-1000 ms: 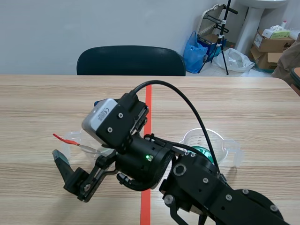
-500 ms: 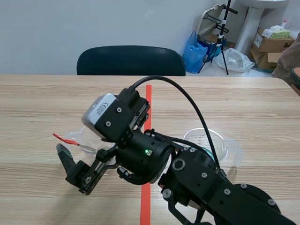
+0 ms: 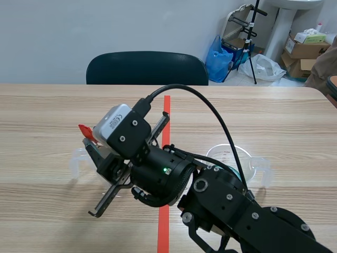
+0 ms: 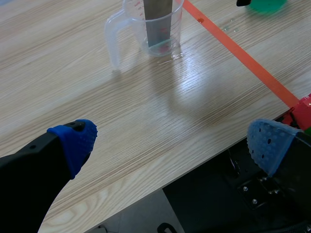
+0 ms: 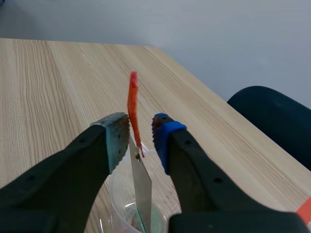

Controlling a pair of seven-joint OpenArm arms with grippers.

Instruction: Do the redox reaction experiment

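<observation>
1. Left arm. The left jaws point(image 4: 171, 141) hang above the near edge of the light wood-grain counter point(image 3: 52, 105). They are wide open and hold nothing, and both blue pads are bare.

2. Left vessel. A clear plastic measuring beaker with a side handle point(image 4: 133, 29) stands in the left half of the counter, left of the orange-red tape line point(image 3: 166, 110) and nearer the near edge than the far one. A thin grey metal strip with a red tab at its top point(image 5: 141, 189) stands in it, its foot on the base and its upper part rising above the rim. There is a trace of colour at the base; it cannot be told whether this is liquid.

3. Right arm. This arm reaches across the tape line to the left beaker. The right jaws point(image 5: 141, 128) bracket the strip just under the red tab. They are narrowly apart, with the strip just beside the grey-green pad and a visible gap on the blue-pad side. No clamping is visible.

4. Right vessel. A second clear plastic beaker holding green liquid point(image 3: 247, 158) stands right of the tape line, well apart from the first.

5. Step in hand (judgement): taking hold of the strip, probably for transfer into the green liquid.

6. Next move (judgement): close the jaws squarely on the strip's flat faces. Lift vertically until its foot clears the rim, so the light beaker does not tip, then carry it across the tape line.
</observation>
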